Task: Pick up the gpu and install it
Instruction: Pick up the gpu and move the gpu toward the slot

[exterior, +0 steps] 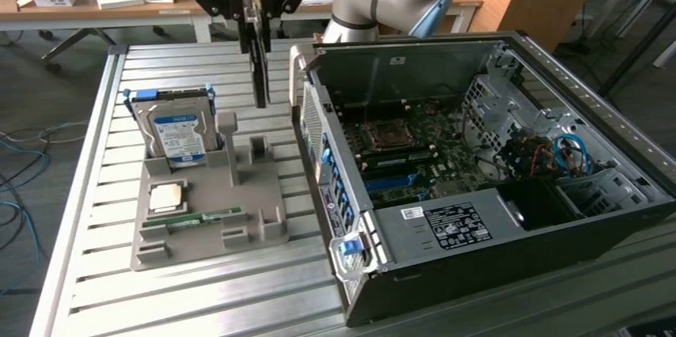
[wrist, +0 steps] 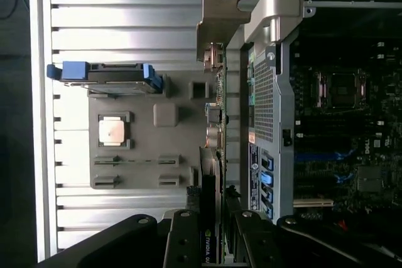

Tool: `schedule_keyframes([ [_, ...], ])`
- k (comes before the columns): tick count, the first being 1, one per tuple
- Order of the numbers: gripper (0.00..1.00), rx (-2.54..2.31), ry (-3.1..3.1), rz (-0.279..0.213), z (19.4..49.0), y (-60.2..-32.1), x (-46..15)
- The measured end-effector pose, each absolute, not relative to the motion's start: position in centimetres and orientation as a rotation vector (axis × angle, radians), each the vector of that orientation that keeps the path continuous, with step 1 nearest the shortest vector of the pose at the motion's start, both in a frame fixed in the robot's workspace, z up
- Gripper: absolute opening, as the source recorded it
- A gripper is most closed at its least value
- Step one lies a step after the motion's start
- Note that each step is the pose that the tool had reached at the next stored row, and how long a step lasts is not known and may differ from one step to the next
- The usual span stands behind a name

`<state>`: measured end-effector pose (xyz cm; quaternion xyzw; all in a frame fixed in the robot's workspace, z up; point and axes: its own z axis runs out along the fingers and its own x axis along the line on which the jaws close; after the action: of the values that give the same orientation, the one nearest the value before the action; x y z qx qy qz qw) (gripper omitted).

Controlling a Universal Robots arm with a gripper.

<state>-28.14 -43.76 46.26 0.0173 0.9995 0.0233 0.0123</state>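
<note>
one thin, dark rectangular gpu (exterior: 260,76) with a silvery end bracket hangs edge-down, pinched in the black gripper (exterior: 252,6) — in the air above the slatted metal counter (exterior: 158,297), between the grey plastic tray (exterior: 259,195) and the open black computer case (exterior: 476,266).

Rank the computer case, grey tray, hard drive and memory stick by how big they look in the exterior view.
1. Computer case
2. Grey tray
3. Hard drive
4. Memory stick
The differences are plain; none look alike.
</note>
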Motion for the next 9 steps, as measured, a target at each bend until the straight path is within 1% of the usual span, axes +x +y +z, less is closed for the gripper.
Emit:
schedule_keyframes([
  [1, 0.26, 0.054, 3.116, 0.073, 46.6, -43.8, -28.1],
  [2, 0.26, 0.054, 3.116, 0.072, 48.2, -43.8, -28.1],
  [3, 0.26, 0.054, 3.116, 0.072, 48.5, -43.8, -28.1],
  [9, 0.26, 0.053, 3.116, 0.073, 48.6, -43.8, -27.8],
])
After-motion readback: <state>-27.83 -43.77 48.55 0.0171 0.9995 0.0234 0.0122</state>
